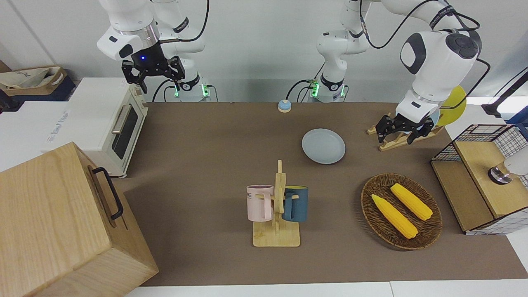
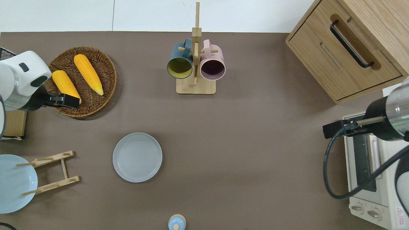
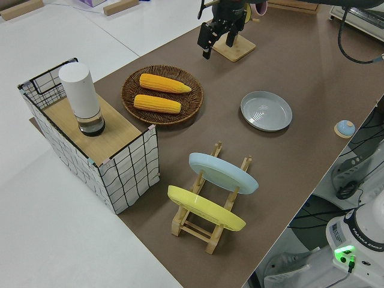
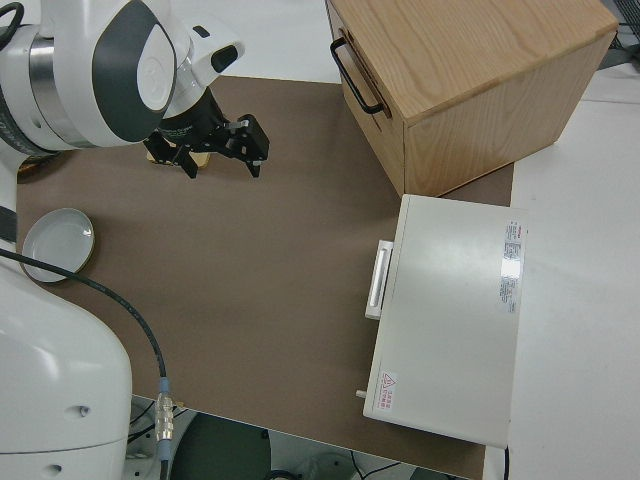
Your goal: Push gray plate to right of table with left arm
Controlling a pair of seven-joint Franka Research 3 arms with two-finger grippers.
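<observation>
On the table [image 2: 243,134], gray plate [image 2: 137,157].

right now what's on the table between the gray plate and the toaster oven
Nothing. In the overhead view the stretch from the gray plate toward the toaster oven at the right arm's end is bare brown table; the front view shows the same.

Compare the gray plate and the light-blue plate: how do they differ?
The gray plate lies flat on the table; the light-blue plate leans tilted in a wooden rack, beside a yellow plate. The gray one is paler and duller, the blue one brighter. Both are round, shallow and empty.
</observation>
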